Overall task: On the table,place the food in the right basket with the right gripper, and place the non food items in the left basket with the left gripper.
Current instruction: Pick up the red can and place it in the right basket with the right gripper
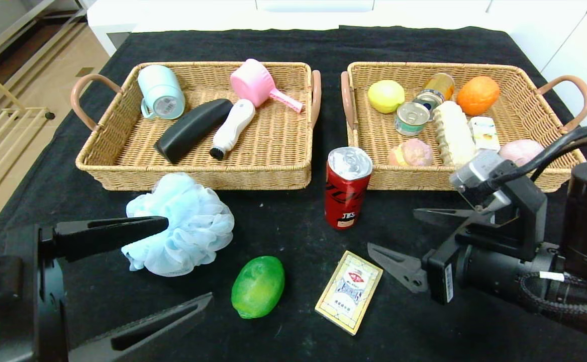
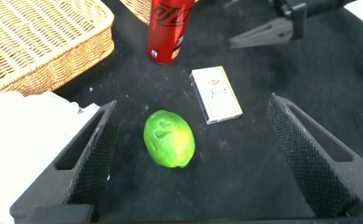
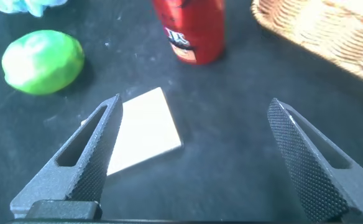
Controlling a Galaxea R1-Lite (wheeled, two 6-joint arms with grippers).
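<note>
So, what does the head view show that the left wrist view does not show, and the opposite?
Only the head view shows inside both baskets: the left basket holds a mug, a black bottle, a brush and a pink scoop; the right basket holds fruit, cans and bread.

Only the left wrist view shows both open fingers of the left gripper from behind, framing the green fruit.

Both show the fruit, the red can, the card box and the blue pouf.
</note>
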